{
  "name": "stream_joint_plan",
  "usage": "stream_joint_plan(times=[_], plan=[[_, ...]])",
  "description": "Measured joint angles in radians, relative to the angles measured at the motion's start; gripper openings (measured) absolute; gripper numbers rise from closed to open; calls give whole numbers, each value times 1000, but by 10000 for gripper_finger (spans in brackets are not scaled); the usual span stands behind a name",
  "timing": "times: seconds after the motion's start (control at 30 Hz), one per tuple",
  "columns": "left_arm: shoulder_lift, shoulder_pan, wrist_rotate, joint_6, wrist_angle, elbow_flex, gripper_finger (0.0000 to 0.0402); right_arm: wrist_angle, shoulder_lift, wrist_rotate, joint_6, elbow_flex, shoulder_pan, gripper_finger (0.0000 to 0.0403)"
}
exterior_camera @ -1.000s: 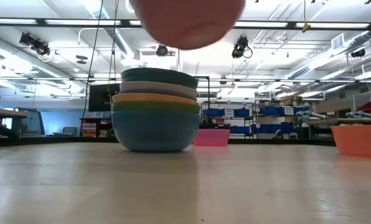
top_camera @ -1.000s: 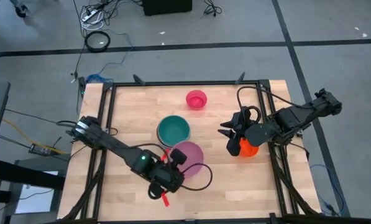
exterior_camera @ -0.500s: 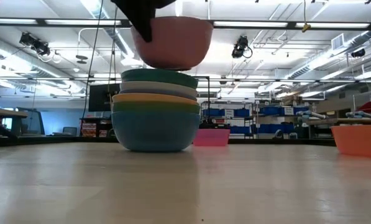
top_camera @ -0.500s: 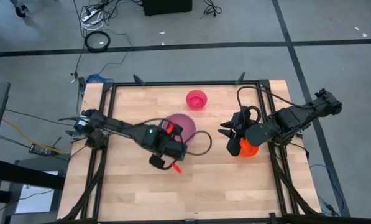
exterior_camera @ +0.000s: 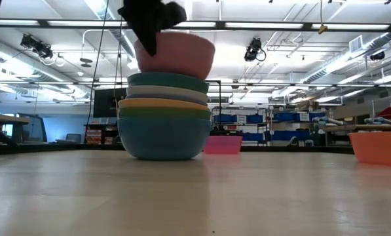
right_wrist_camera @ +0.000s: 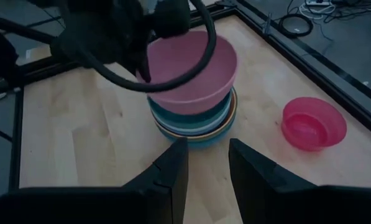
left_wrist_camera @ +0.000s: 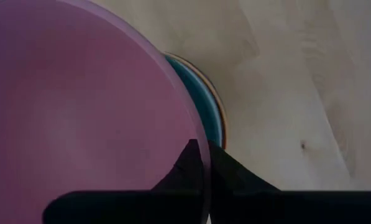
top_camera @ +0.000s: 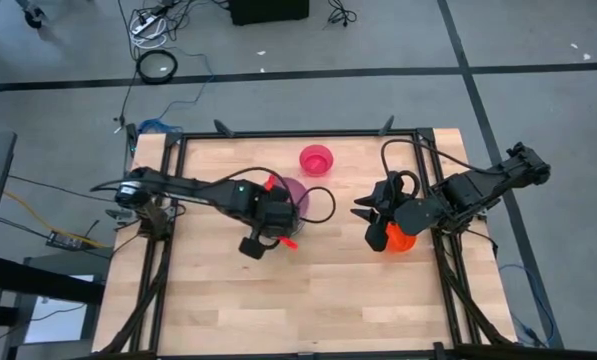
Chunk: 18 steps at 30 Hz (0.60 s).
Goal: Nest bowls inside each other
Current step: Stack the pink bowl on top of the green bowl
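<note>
Item: large pale-pink round plastic bowl (exterior_camera: 175, 56). Held by my left gripper (top_camera: 276, 212), jaws pinched tight on its rim. Location: centre of the high view, sitting on top of the stack of nested plastic bowls (exterior_camera: 164, 118), teal rim uppermost, blue at the base. It rides high and looks slightly off level, so I judge it not yet seated.

Item: small bright-pink plastic bowl (top_camera: 316, 159). Upper centre of the high view, alone on the wooden table (top_camera: 378, 290).

Item: orange plastic bowl (top_camera: 400, 238). Right of centre in the high view, under my right gripper (top_camera: 368, 212). Its fingers stand partly apart in its own wrist view with nothing between them.

Handling note for the step in hand: I would centre the pink bowl over the teal rim, level it, lower until it settles, then let go of the rim straight upward so the stack is not dragged.

Not determinable: the stack's interior is covered from above by the pink bowl and left arm; how many bowls it contains.
</note>
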Motion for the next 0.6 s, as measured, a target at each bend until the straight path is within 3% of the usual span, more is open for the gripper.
stream_joint_plan(times=[0.17,0.6], plan=[[0,0,9,-41,32,-67,6,-3,0,-7,0,0,0,104],[-14,4,8,-119,113,-107,97,-22,2,-19,-8,0,-11,103]])
